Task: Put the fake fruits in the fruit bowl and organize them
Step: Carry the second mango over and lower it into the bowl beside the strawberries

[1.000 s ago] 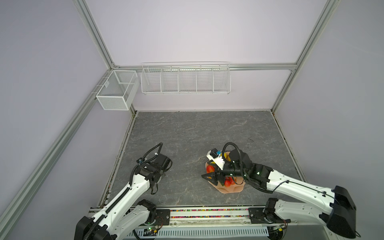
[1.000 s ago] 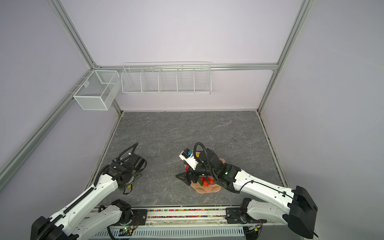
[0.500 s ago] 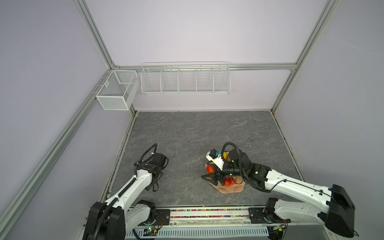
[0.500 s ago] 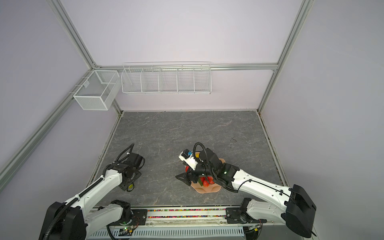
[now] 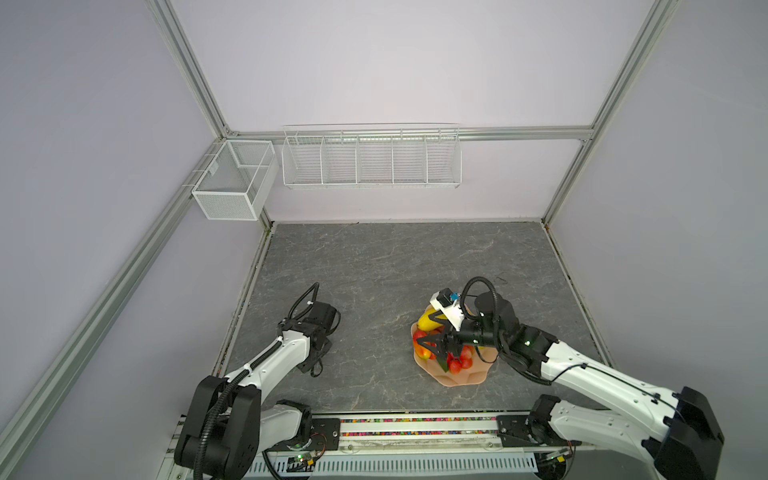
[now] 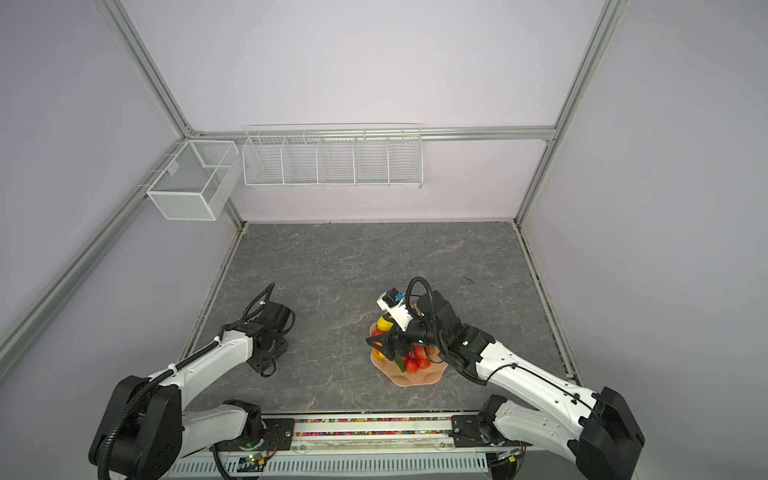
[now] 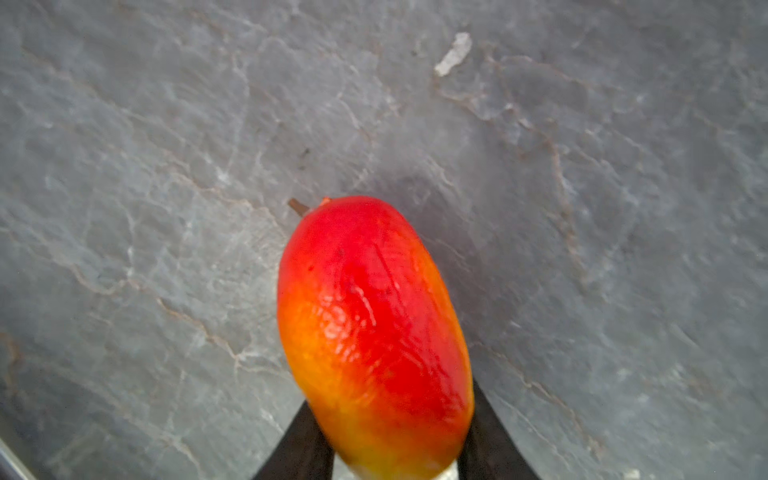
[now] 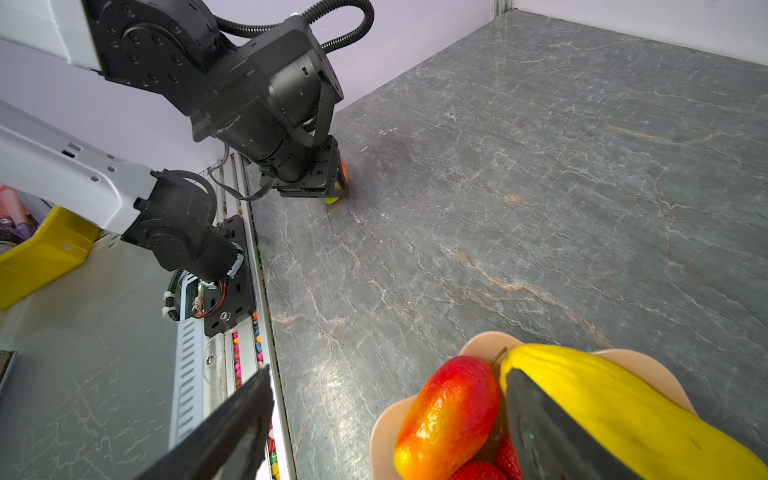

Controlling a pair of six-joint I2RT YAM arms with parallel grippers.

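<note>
On the grey tabletop at the left lies a red-orange mango-like fruit, and my left gripper is shut on it, one black finger against each side. From above, the wrist hides that fruit; the right wrist view shows it under the left gripper. The peach fruit bowl holds a yellow ribbed fruit, a second mango and red berries. My right gripper hovers open over the bowl's left side with nothing between its fingers.
White wire baskets hang on the back and left walls. The left wall and its floor rail run close beside the left gripper. A rail with coloured bits lines the front edge. A yellow bin stands off the table.
My left arm has folded lower over the mango, and its jaws have narrowed onto the fruit. The right arm has shifted slightly right and back over the bowl, and the fruit in the bowl has not moved.
</note>
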